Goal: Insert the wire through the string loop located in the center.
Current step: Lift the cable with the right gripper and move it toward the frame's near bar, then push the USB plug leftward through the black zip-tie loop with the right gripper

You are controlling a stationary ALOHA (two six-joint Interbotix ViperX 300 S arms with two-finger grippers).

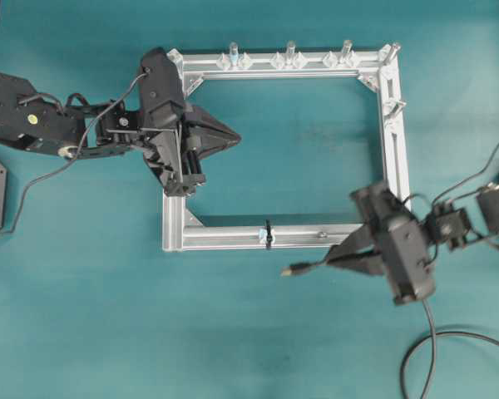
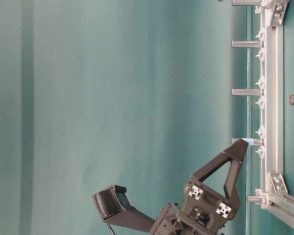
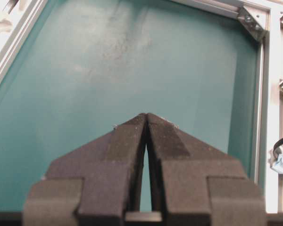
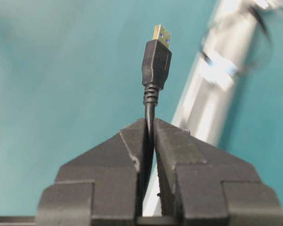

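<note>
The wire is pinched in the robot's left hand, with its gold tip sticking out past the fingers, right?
Not the left. The right hand pinches the wire, gold tip sticking out, as the right wrist view shows. The left hand is shut on nothing.

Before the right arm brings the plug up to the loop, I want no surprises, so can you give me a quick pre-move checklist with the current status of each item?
1. Wire held in the right gripper: ok, jaws shut on the cable just behind the plug.
2. Plug free ahead of the fingertips: ok, gold tip exposed.
3. Plug lined up with the string loop: not ok, it sits below the frame's lower bar and right of the loop.
4. Loop open enough to thread: cannot tell, too small.
5. Left gripper out of the path: ok, shut, empty, inside the frame away from the loop.
</note>
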